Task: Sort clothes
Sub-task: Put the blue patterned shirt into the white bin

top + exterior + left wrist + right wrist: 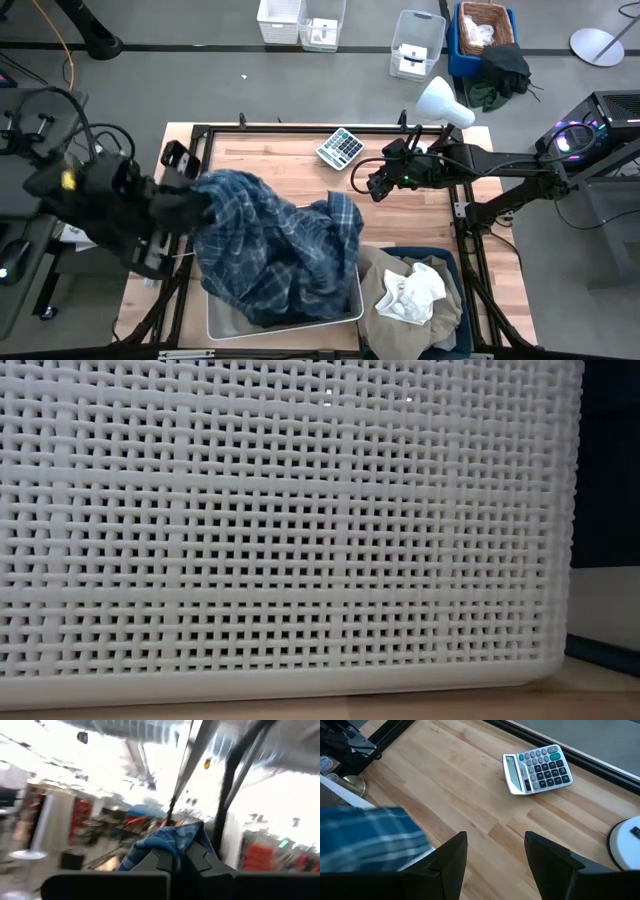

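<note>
Plaid shirt [270, 250], blue and white, hangs from the left gripper [196, 203] at nine o'clock, fingers closed on a bunched fold, its tail draped into the white woven basket [222, 322] at six o'clock. Beige and white garments [412, 295] fill the dark blue bin [449, 262] at five o'clock. Right gripper [377, 186] hovers with fingers parted, empty, near a calculator [340, 147]. The step looks like dropping the shirt; next, release over the basket.
</note>
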